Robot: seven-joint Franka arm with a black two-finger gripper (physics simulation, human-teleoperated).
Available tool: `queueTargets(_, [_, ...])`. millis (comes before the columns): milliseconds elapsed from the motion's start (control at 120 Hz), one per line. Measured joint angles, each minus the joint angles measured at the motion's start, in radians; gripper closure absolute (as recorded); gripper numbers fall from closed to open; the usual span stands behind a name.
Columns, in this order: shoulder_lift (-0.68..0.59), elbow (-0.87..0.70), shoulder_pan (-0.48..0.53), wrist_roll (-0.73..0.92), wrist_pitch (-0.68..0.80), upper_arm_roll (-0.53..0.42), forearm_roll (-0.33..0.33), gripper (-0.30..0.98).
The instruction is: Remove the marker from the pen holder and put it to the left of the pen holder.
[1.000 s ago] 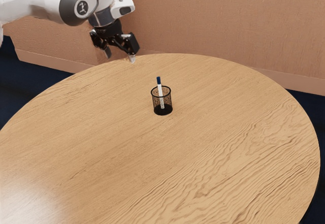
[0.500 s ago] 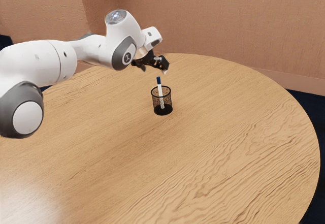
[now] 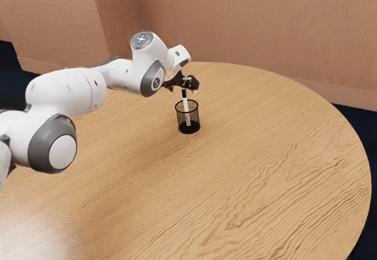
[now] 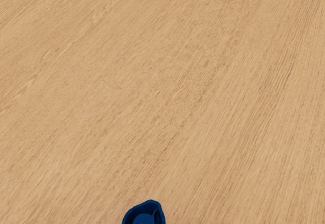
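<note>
Sits lower and nearer to the marker [image 3: 186, 106] than in the earlier frame, with the marker itself unmoved. Still stands inside the pen holder [image 3: 189, 130], leaning slightly, blue cap [image 4: 144, 218] upward and clear of the rim [image 3: 198, 105]. Looks released around the cap: tool [image 3: 183, 89] empty, fingers [image 3: 194, 86] apart, nothing gripped.

Likely next: a careful descent, then a squeeze. Main danger, a slightly off-centre approach: could land a fingertip on the cap, jam the marker downward or tip the pen holder over. Could equally knock the marker against the rim by closing unevenly, given the lean. With too shallow a grasp, might pinch only the cap and pull it off, or lose the marker halfway up. Descending too far, on the other hand, risks striking the rim.

Later, lift straight and high enough; by dragging sideways too soon, could catch the rim and carry the pen holder along or topple it. Beyond that, watch the arm [image 3: 63, 92]: a hasty swing toward the left side could brush the pen holder. Finally, lower the marker close to the desk [image 3: 265, 154] before letting go; dropped from height, may roll away.
</note>
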Motion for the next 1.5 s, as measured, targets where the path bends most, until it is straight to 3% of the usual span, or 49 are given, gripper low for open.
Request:
queueTargets(408, [0.077, 0.063, 0.010, -0.004, 0.043, -0.007, 0.000, 0.05])
queueTargets(742, [0.082, 0.061, 0.010, -0.005, 0.085, -0.010, 0.001, 0.53])
queueTargets(892, [0.078, 0.061, 0.009, -0.007, 0.088, -0.010, 0.001, 0.67])
queueTargets(1208, [0.034, 0.056, 0.008, -0.034, 0.087, -0.017, 0.015, 0.75])
queueTargets(1500, [-0.184, 0.026, 0.006, -0.066, -0.036, -0.014, 0.035, 0.77])
